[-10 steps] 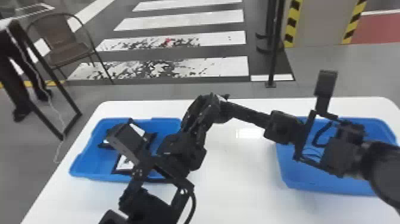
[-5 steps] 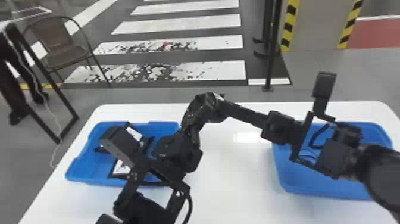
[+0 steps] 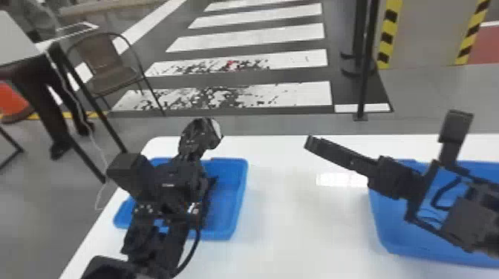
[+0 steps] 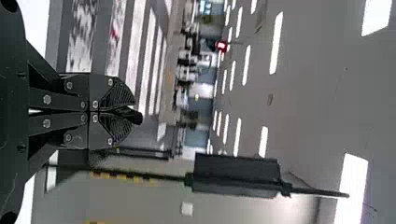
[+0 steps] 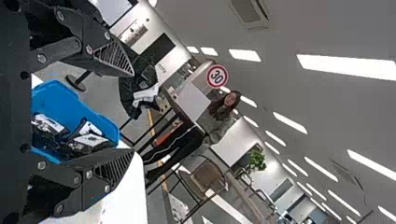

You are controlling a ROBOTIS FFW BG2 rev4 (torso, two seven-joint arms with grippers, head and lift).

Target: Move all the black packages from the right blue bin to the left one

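Note:
My left gripper is above the far part of the left blue bin, shut on a black package with a pale patch. In the left wrist view, my left gripper has its fingers together, with the package's dark edge at their tips. My right gripper hangs above the table between the bins; in its wrist view the right gripper stands wide open. Beyond it, that view shows packages in the left bin. The right blue bin is partly hidden beneath the right arm.
Both bins stand on a white table, with a stretch of its top between them. Past the far edge are a brown chair and a thin black post. The left forearm covers much of the left bin.
The left gripper has swung left, away from the right gripper's fingertips, to above the left bin, carrying a package. The head view has shifted a little; the right arm looks nearly still.

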